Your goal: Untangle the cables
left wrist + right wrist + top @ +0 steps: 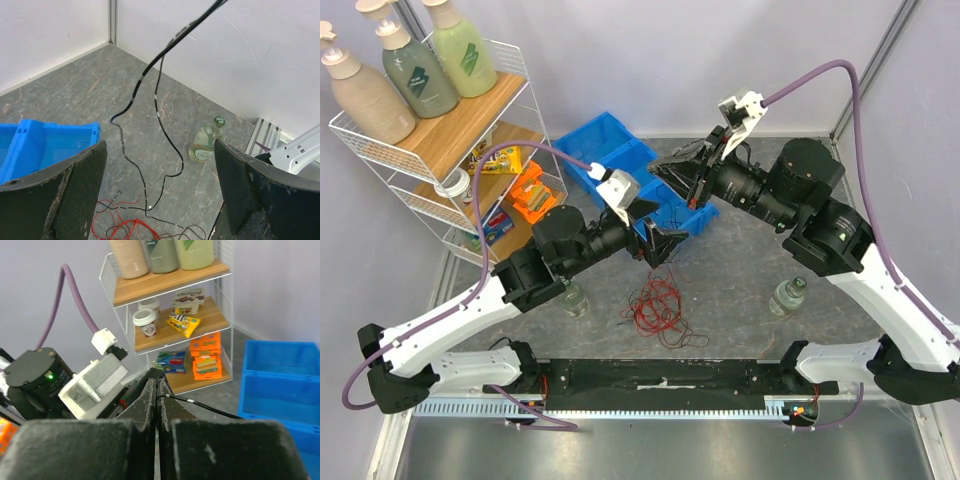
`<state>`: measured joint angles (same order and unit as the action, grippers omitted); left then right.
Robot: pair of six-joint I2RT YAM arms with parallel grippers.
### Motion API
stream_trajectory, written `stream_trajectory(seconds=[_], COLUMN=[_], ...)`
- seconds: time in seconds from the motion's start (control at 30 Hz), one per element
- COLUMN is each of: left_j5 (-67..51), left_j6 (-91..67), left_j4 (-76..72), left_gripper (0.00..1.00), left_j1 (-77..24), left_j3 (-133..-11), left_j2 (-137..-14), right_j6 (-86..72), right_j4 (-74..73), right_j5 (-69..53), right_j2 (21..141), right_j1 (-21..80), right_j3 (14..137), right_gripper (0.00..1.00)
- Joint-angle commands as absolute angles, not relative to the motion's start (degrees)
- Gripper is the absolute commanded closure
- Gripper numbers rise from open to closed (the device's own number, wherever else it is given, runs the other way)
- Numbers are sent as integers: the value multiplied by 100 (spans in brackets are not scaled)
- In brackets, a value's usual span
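The cables (655, 305) lie as a loose tangle of thin red and black wires on the grey table in front of the arms. My right gripper (660, 168) is raised over the blue bin and shut on one black wire (210, 408), pinched at the fingertips (159, 385). That black wire (157, 95) hangs slack from above down to the tangle (127, 227). My left gripper (658, 252) is open and empty, hovering high above the table. In the left wrist view its fingers (65, 190) stand wide apart on either side of the hanging wire.
Blue bins (620, 165) sit behind the tangle. A white wire rack (430, 130) with bottles and snacks stands at the far left. Small clear bottles stand at left (575, 298) and right (787, 296) of the tangle. A black bar (660, 375) runs along the near edge.
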<state>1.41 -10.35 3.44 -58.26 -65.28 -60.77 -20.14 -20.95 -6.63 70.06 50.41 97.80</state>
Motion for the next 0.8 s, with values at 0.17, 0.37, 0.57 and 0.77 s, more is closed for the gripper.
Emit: stream_trajectory(seconds=[0.17, 0.37, 0.57, 0.77], left_j5=[1333, 1669, 1215, 308], left_j6=[-870, -905, -967, -800], left_j4=[-132, -676, -1238, -1477], left_gripper=[9, 20, 14, 70], left_j1=[-5818, -5827, -5827, -5818], left_j3=[-6258, -6065, -5758, -5625], left_j2=[-5959, -6073, -6064, -6056], right_j6=[-3348, -3744, -3920, -3789], right_j4=[-1055, -791, -712, -878], right_j5=[-1309, -1555, -1398, -1012], right_j2=[7049, 6996, 6865, 6803], right_j1=[5036, 5045, 5045, 5036], right_j3=[9369, 9185, 8956, 8851], right_gripper=[100, 100, 100, 100])
